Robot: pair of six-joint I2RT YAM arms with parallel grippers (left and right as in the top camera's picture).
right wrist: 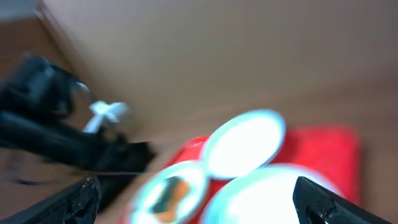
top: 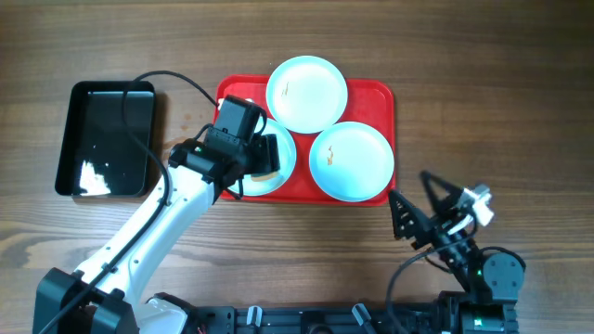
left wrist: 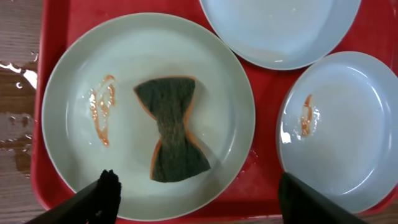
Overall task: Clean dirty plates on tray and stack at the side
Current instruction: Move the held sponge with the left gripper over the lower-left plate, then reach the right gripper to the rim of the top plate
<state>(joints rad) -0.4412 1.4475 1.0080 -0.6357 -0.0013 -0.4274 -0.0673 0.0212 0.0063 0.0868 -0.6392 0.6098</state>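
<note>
Tray (top: pixel 376 97): red, on the wood surface (top: pixel 483 83), centre of the overhead view. All three plates sit on it, none stacked.

- Left plate (left wrist: pixel 81 74): near-left part of the tray, under the left wrist. A sponge (left wrist: pixel 172 127) (dark green, orange edge, pinched at the waist) lies flat on it, near the middle. An orange-red smear (left wrist: pixel 102 109) is beside the sponge, apart from it.
- Far plate (top: pixel 307 94): at the tray's far edge, with a faint mark on it.
- Right plate (left wrist: pixel 345 130): near-right part of the tray, with a short orange smear (left wrist: pixel 306 115) toward its left side.

Left end effector (left wrist: pixel 198 180): above the left plate, fingers (left wrist: pixel 107 191) spread wide, nothing between them and clear of the sponge.

Right end effector (right wrist: pixel 196 183): off the tray, over bare wood at its near-right corner. Its wrist view is badly blurred. The fingers (right wrist: pixel 81 196) stand far apart and hold nothing.

Black tray (top: pixel 105 139): left of the red tray, well apart. Water drops (left wrist: pixel 18 68) lie on the wood beside the red tray's left rim.
</note>
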